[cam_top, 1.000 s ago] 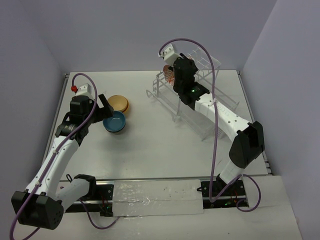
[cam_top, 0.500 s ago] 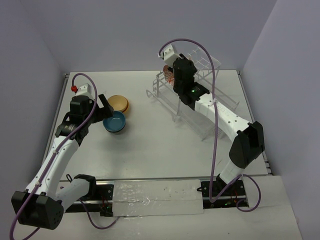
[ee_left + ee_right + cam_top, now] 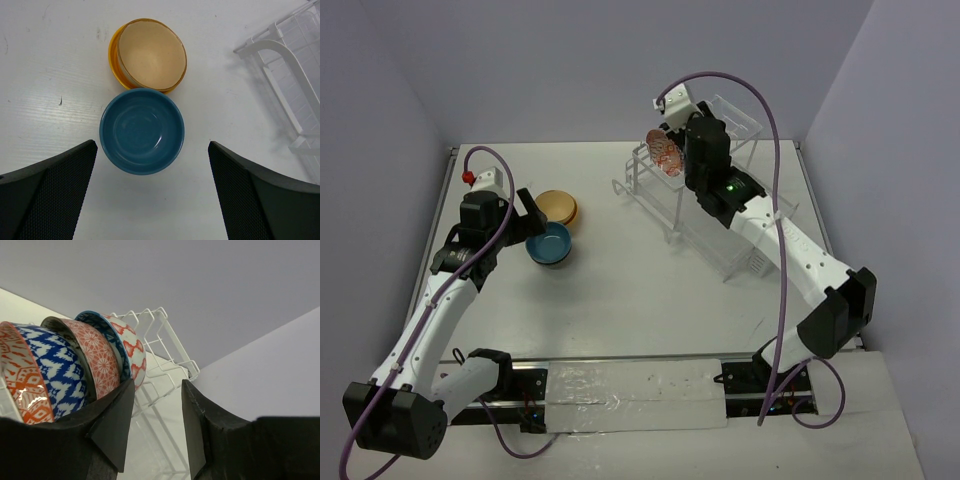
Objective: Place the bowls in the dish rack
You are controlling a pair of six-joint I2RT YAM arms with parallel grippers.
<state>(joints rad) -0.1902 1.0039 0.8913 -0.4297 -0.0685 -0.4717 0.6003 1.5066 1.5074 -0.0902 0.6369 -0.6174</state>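
Blue bowl (image 3: 142, 131) sits under your left gripper (image 3: 151, 143), jaws wide and empty. Your right gripper (image 3: 158, 382) is parted too, holding nothing, beside patterned bowls (image 3: 95, 360) in the dish rack (image 3: 160, 335).

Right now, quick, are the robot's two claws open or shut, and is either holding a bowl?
Left gripper: open, empty, above the blue bowl.
Right gripper: open, empty, beside the patterned bowls.
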